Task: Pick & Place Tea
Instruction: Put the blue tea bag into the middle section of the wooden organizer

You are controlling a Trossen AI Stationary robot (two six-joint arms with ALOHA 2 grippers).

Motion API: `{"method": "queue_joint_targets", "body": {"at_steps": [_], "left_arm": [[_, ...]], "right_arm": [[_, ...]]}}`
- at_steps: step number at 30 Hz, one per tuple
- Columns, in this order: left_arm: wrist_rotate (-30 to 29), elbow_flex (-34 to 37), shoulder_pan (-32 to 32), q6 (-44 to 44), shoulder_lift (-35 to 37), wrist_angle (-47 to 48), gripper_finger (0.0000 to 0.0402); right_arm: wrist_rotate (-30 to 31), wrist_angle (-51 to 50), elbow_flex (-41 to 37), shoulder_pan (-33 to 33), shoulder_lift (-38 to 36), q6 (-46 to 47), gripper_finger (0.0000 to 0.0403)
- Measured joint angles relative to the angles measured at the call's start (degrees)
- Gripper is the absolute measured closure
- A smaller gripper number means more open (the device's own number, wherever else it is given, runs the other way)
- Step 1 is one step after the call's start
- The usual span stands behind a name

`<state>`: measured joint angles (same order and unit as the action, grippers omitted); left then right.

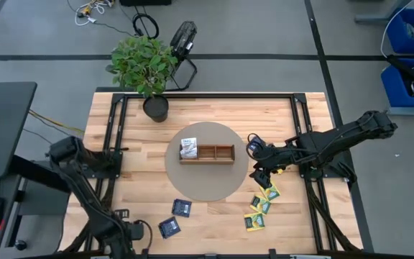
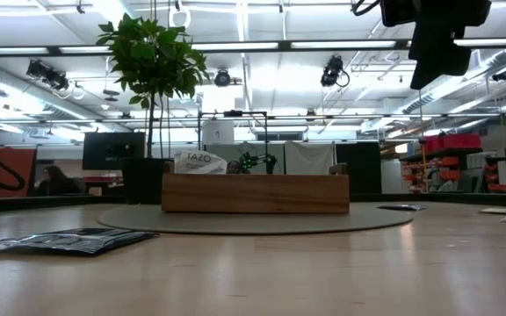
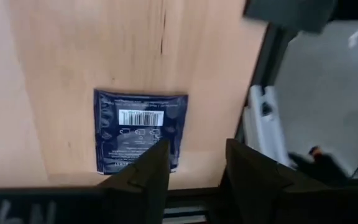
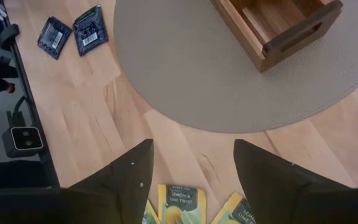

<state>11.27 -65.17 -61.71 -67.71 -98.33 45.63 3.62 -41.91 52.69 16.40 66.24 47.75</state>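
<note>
The tea lies scattered on the table. Two dark blue packets (image 1: 175, 218) rest flat on the wood near the front edge on the left side, a cluster of yellow-green packets (image 1: 261, 205) sits on the right side just off the round grey mat (image 1: 207, 188), one more blue packet (image 1: 255, 141) lies by the mat's right rim, and a white-faced packet (image 1: 187, 149) already stands in the left compartment of the wooden tray (image 1: 207, 154).

The left gripper (image 3: 194, 171) hovers over one blue packet (image 3: 139, 130) at the table's front edge, fingers parted with nothing between them — the packet lies flat, barcode side up, untouched. The right gripper (image 4: 191, 180) hangs spread and empty above the yellow-green packets (image 4: 180, 203), which sit close together and partly overlap.

The main risk is the flatness of these packets — there is no raised edge to catch, so fingers closing on one may skid over the foil or push it along the wood instead of lifting it. On the left, a push could carry the packet over the nearby table edge. On the right, the crowding could mean pinching two packets at once or dragging a neighbour along. The tray's compartments are narrow, so a packet gripped askew may catch on a wall or divider and land on the mat.
</note>
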Motion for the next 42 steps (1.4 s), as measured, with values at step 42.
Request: {"method": "queue_joint_targets", "body": {"at_steps": [42], "left_arm": [[-2.4,10.2,-3.3,9.0,-2.7,-14.5,0.0309]], "right_arm": [[-7.1,3.0,0.0,-0.2,1.3,10.3,0.0172]]}}
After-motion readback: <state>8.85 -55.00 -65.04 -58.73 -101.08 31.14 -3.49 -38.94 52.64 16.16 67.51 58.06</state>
